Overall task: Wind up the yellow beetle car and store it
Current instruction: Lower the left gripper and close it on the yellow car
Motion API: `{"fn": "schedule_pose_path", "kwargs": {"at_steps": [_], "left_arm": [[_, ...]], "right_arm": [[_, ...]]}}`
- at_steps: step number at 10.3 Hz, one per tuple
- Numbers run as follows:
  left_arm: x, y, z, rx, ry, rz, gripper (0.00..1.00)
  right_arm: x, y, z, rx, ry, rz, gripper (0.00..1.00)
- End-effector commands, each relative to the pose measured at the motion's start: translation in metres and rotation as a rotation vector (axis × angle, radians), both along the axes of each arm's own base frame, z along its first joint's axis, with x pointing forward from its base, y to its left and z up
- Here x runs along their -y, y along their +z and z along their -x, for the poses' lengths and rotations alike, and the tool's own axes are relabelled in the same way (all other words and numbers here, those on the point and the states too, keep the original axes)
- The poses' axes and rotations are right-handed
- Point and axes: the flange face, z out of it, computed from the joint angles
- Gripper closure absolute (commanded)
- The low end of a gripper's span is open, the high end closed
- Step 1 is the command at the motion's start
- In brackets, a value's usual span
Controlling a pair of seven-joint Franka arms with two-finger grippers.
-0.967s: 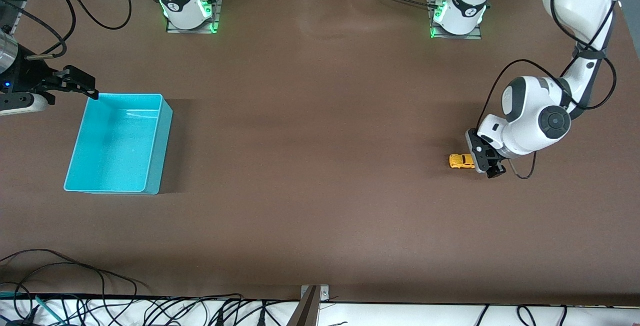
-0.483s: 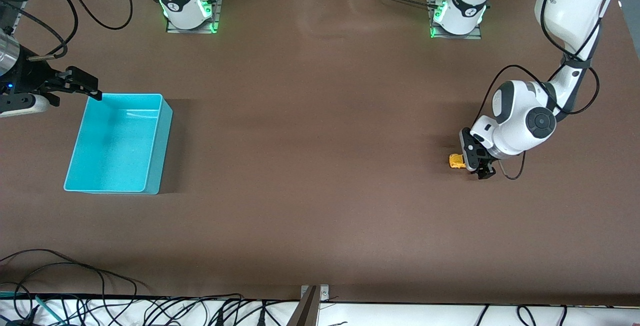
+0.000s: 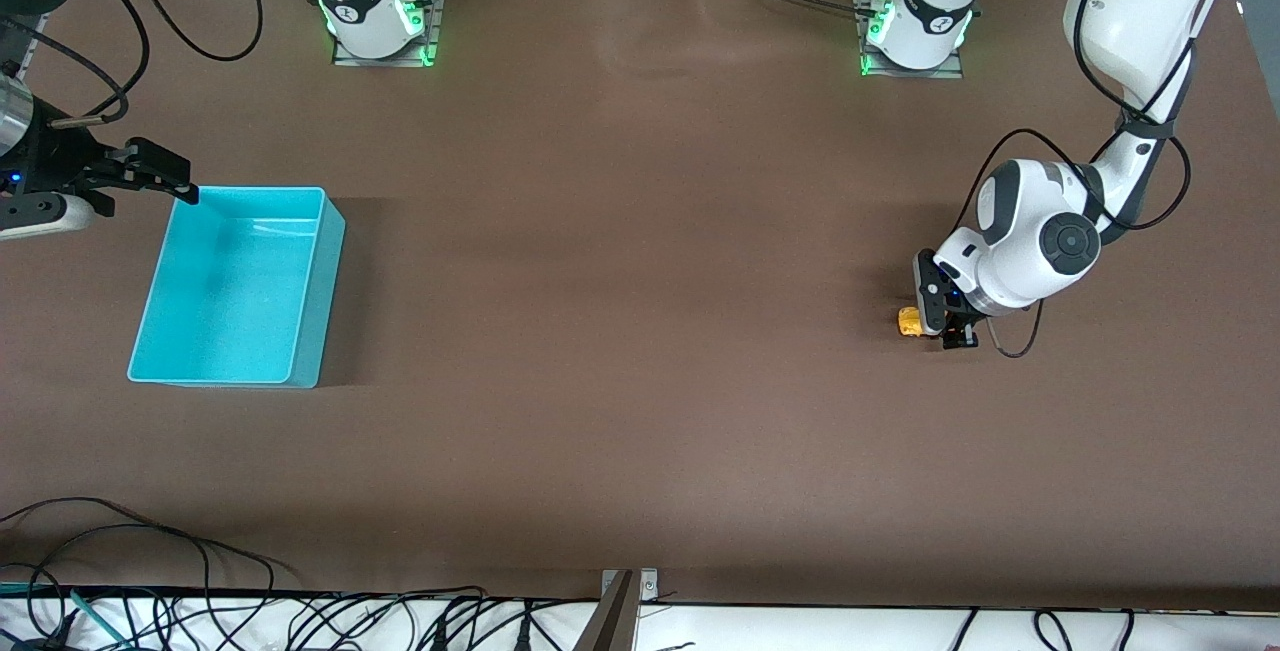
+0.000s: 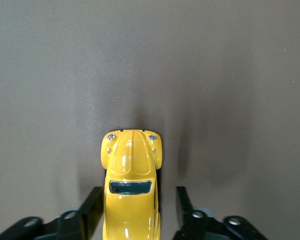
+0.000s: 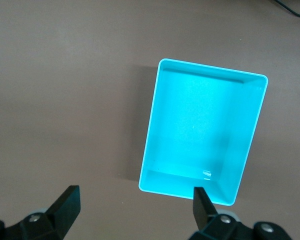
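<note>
On the brown table (image 3: pixel 640 331), the left claw (image 3: pixel 945 323) has narrowed around the yellow beetle car (image 4: pixel 132 187).

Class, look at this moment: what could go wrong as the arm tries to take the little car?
1. In the left wrist view, one finger is very close to the yellow beetle car while a wider gap remains at the other, so closing may push it sideways.
2. The turquoise bin sits at the right arm's end of the table, so a loose grip might drop the car on the way.

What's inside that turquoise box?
Nothing shows inside the turquoise box: the right wrist view sees its bare floor. The yellow beetle car sits on the table between the left gripper's fingers.
</note>
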Motion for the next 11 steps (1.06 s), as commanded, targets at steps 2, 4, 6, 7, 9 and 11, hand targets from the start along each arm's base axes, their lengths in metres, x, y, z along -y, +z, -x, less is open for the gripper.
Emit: {"fn": "schedule_pose_path", "kwargs": {"at_steps": [2, 4, 6, 7, 9, 11], "left_arm": [[0.0003, 0.0025, 0.0021, 0.01, -0.04, -0.011, 0.89], [0.0012, 0.0032, 0.0014, 0.014, -0.043, -0.011, 0.91], [0.0073, 0.0029, 0.0014, 0.014, -0.056, -0.01, 0.92], [0.0083, 0.0031, 0.0005, 0.016, -0.08, -0.009, 0.93], [0.0074, 0.001, 0.0005, 0.013, -0.085, -0.008, 0.93], [0.0065, -0.0008, 0.0009, 0.01, -0.084, -0.007, 0.93]], "right_arm": [[0.0068, -0.0046, -0.0012, 0.0, 0.017, -0.025, 0.0], [0.0103, -0.0065, -0.0016, -0.004, 0.012, -0.024, 0.0], [0.0138, -0.0065, -0.0031, 0.006, 0.026, -0.025, 0.0], [0.0138, -0.0065, -0.0031, 0.006, 0.026, -0.025, 0.0], [0.013, -0.01, -0.0047, 0.001, 0.027, -0.025, 0.0], [0.013, -0.0101, -0.0046, 0.0, 0.027, -0.025, 0.0]]}}
